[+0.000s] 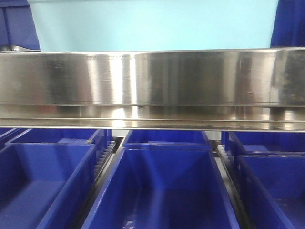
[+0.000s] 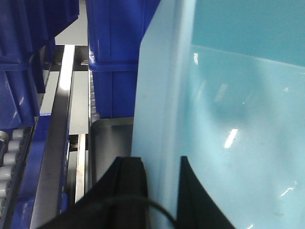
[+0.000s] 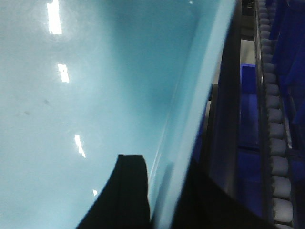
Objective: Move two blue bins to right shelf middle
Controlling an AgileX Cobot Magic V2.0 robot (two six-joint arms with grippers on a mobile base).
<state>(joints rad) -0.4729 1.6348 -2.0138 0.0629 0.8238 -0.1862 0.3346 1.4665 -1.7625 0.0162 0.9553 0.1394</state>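
Observation:
One pale sky-blue bin [image 1: 152,24] fills the top of the front view, just above a steel shelf rail [image 1: 152,86]; whether it rests on the shelf I cannot tell. A second blue bin is out of view. My left gripper [image 2: 162,171] straddles the bin's left wall [image 2: 162,95], one black finger [image 2: 128,186] outside and one inside, shut on it. At the bin's right wall [image 3: 190,109], my right gripper [image 3: 164,186] is shut the same way, with one finger [image 3: 126,191] inside the tub [image 3: 71,119].
Royal-blue crates [image 1: 162,191] sit in rows on the level below the steel rail. More royal-blue crates [image 2: 114,47] stand close to the bin's left side. Roller tracks [image 3: 274,119] and a steel rail run along the right.

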